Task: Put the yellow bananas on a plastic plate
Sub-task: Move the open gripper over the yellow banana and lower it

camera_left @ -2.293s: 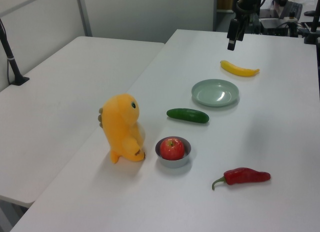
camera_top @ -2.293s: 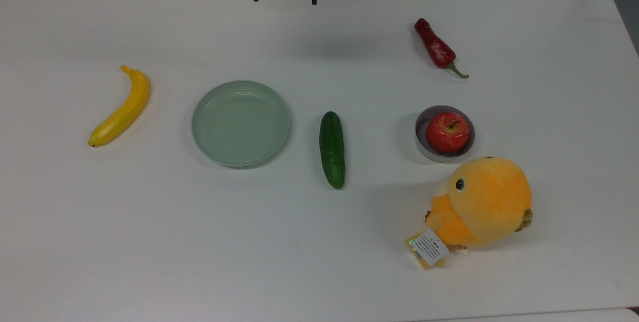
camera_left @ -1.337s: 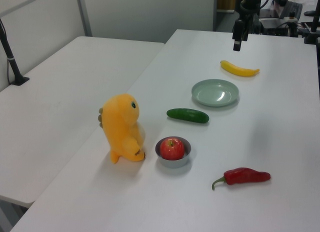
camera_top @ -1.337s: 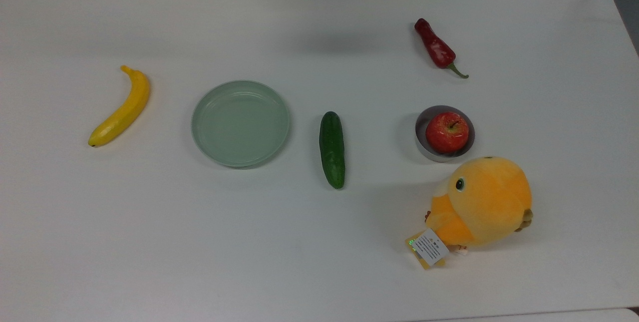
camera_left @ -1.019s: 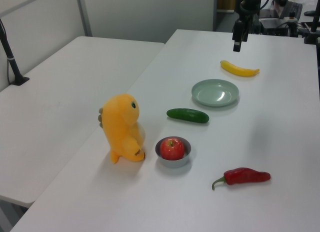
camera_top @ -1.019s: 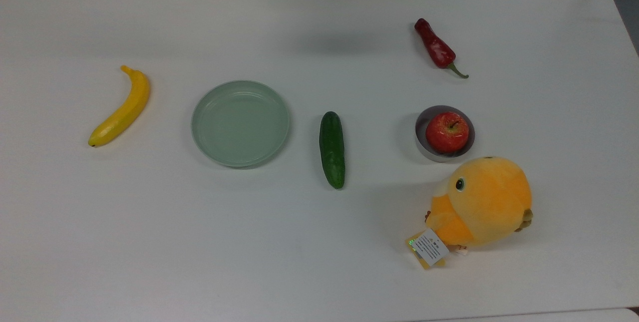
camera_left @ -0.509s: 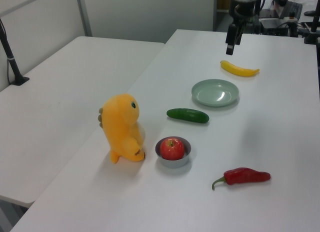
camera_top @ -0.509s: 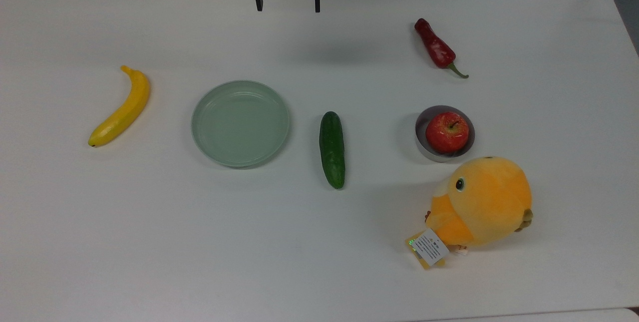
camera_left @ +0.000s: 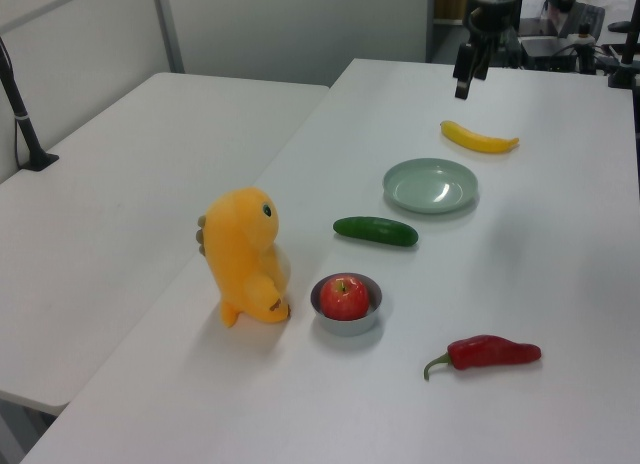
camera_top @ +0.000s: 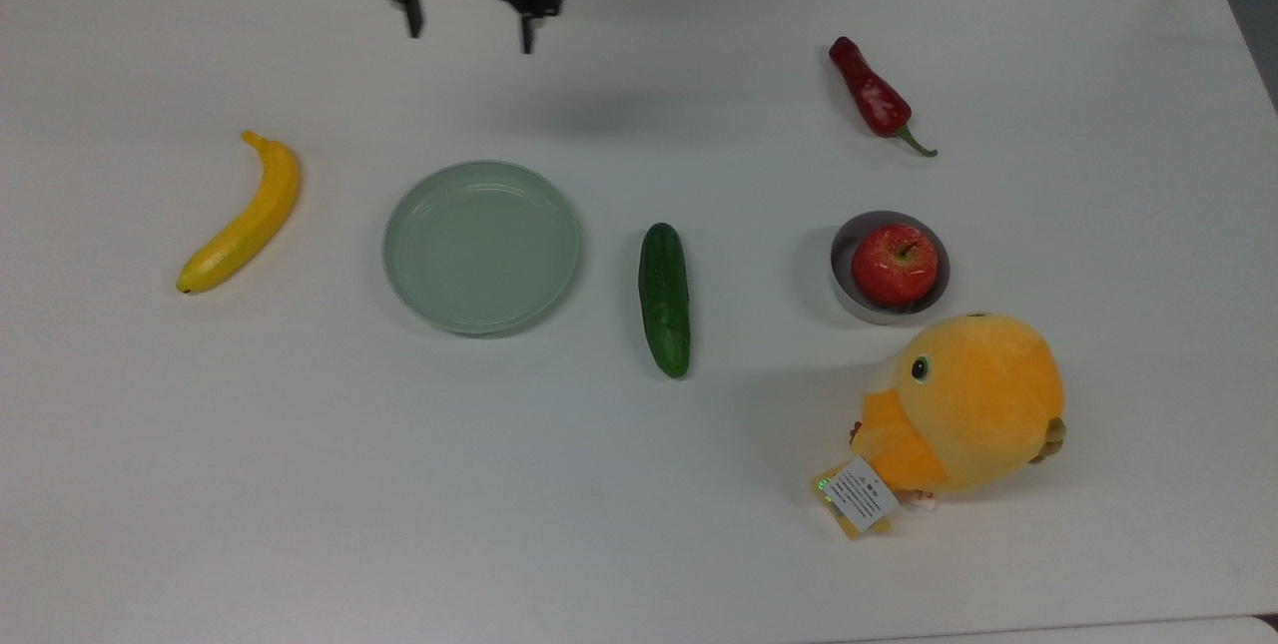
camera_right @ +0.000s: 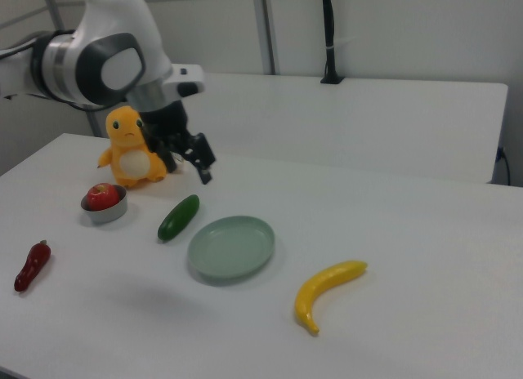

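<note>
— White table [camera_top: 639, 544], big and flat, with a second white table [camera_left: 120, 174] beside it. Where's the yellow banana [camera_top: 243, 218]?

— Lying on the table, at the top view's left of the green plate [camera_top: 399, 225], not touching it.

— And the claw [camera_top: 467, 33]?

— Up in the air, fingers wide apart, holding nothing.

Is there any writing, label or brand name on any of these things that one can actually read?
Tag on the orange plush toy: a white tag bears several lines of small print, too small to read.
No lettering shows on the banana, the plate, the cucumber, the red pepper, the apple or its grey bowl.
</note>
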You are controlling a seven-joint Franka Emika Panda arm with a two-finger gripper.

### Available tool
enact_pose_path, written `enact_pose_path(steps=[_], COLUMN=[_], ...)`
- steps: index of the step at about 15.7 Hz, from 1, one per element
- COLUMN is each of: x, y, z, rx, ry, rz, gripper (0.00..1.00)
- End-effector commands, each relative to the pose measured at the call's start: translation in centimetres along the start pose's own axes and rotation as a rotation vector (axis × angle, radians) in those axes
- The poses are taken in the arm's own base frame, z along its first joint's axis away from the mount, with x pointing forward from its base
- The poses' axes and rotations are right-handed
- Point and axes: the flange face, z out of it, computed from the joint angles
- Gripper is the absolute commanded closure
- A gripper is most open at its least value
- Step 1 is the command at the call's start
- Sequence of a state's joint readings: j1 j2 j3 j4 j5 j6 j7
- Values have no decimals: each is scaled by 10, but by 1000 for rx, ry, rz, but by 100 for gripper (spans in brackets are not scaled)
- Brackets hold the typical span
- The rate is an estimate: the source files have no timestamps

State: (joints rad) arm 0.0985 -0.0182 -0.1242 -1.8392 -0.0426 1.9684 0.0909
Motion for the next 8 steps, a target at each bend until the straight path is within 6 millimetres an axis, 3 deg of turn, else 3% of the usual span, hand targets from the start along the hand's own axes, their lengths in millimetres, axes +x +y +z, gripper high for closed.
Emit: enact_pose_path(steps=[1,4,8], x=[9,20,28], y=[61,105,143], z=[27,59,105], rx=[-49,-82,-109], ry=[17,26,19], rz=[16,60,110], gripper=[0,0,0])
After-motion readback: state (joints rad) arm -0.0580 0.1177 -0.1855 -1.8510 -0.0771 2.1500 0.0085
